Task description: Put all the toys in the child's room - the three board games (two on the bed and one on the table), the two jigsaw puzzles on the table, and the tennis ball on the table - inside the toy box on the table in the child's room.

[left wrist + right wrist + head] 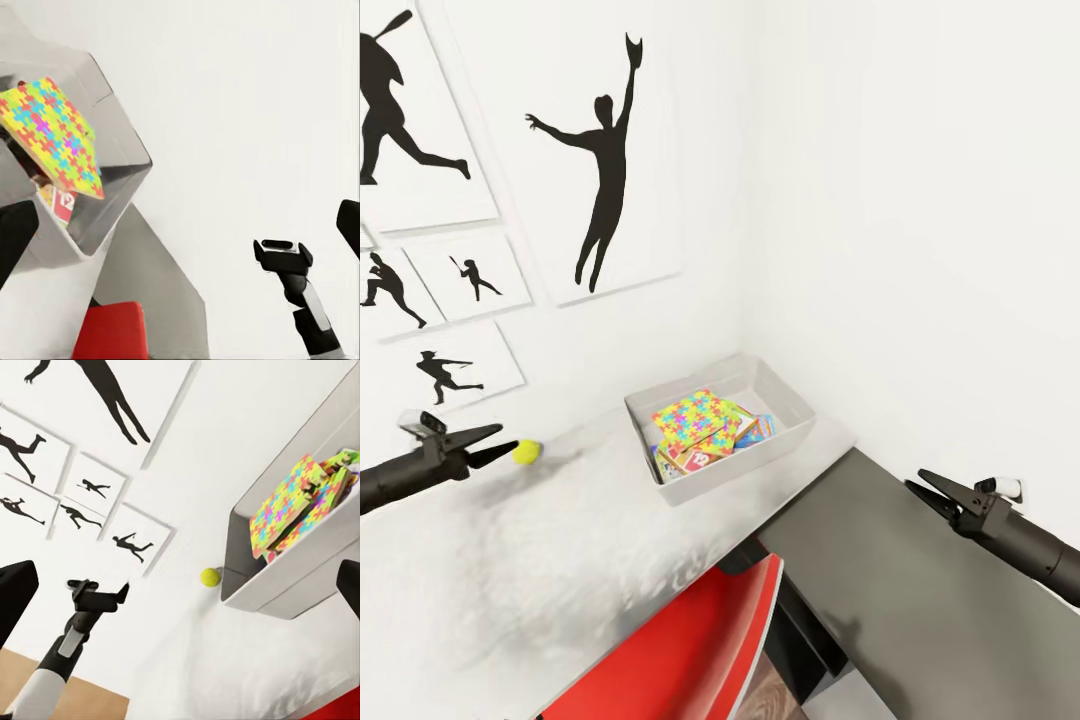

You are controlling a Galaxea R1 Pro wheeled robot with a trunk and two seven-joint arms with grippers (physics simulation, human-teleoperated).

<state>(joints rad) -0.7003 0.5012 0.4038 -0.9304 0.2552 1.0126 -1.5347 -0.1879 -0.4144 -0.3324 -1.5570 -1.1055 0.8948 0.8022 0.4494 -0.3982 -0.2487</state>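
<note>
The grey toy box (785, 400) stands on the white table (510, 560) in the wall corner. A bright jigsaw puzzle box (695, 418) leans on top of other flat boxes inside it, also seen as the puzzle box (52, 131) and the puzzle box (289, 502). The yellow tennis ball (526, 452) lies on the table left of the box. My left gripper (506, 440) is open, its tips well away from the ball (211, 577), with nothing held. Off the table's right side my right gripper (913, 479) hangs open and empty.
A red chair (690, 640) is tucked under the table's front edge. A dark grey surface (900, 580) runs along the right wall beside the table. Baseball silhouette pictures (600, 150) hang on the wall behind the table.
</note>
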